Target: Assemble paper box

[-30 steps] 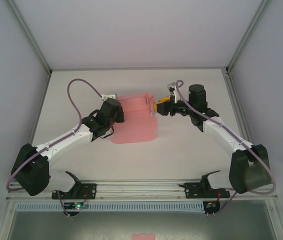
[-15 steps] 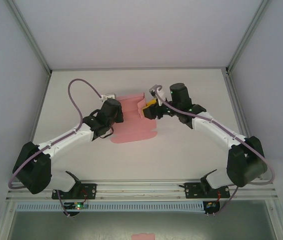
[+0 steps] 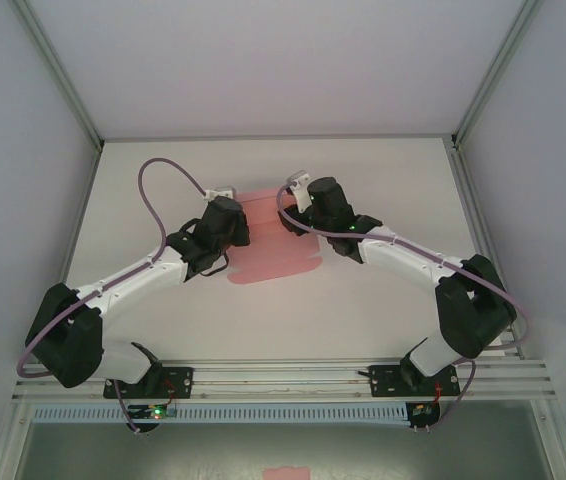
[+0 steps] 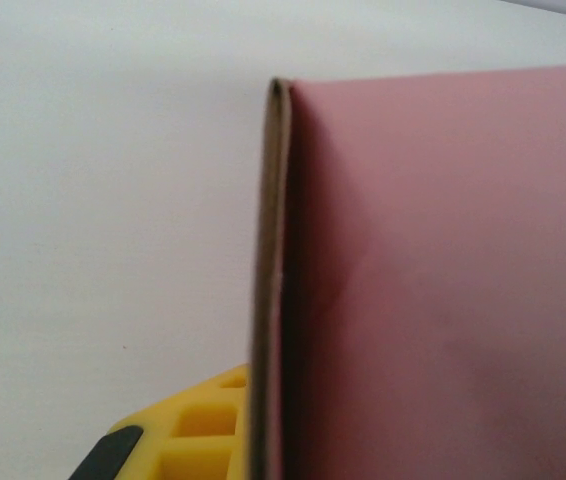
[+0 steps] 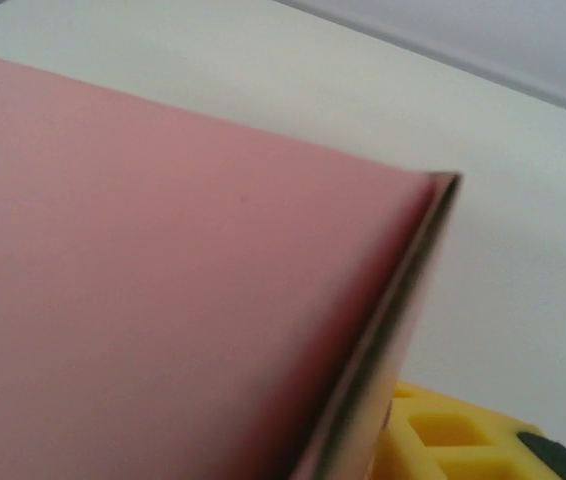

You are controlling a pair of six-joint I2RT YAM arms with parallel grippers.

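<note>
- The paper box [image 3: 273, 262] lies as a pink sheet on the white worktop [image 3: 393, 190], near its middle and a little toward the far side, between the two pincers.
- Its near edge, wavy with rounded flaps, lies flat and free. Bare worktop runs open from there to the arm bases, behind the sheet, and out to the right.
- The left pincer [image 3: 241, 222] sits at the sheet's left edge, clenched on the card. In the left wrist view a raised panel's edge stands upright against a yellow finger [image 4: 198, 430], and the other finger is hidden behind the pink.
- The right pincer [image 3: 296, 218] is at the sheet's far right corner. In the right wrist view a thin, doubled-looking card edge slants just beside its yellow finger [image 5: 443, 430]. I cannot tell whether it has clamped the card.
- The left arm stretches low from its base diagonally toward the sheet, with a purple cable [image 3: 163, 175] looping above it.
- The right arm has its elbow folded out on the right, and its forearm reaches left across the worktop.
- A small pink patch [image 3: 286, 472] lies well apart, at the very near edge.
</note>
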